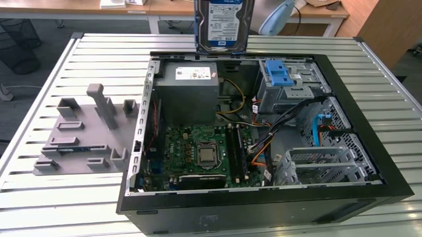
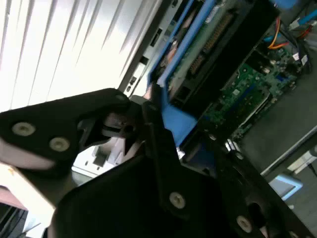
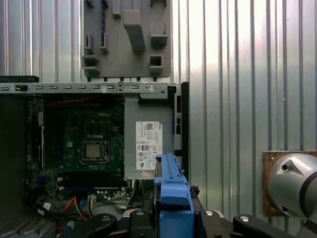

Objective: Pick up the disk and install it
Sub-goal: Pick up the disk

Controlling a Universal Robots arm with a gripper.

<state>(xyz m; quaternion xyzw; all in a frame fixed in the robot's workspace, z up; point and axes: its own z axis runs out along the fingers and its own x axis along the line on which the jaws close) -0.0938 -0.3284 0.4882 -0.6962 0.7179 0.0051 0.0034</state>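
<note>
The gripper clamps the disk by its blue frame, upright just below itself over the open computer case; pickup looks done, while installing likely calls for careful alignment inside that case.

disk: upper end cut off by exterior view's edge | label: print too small to read

Slatted metal table, open computer case, grey fixture plate alongside
</note>
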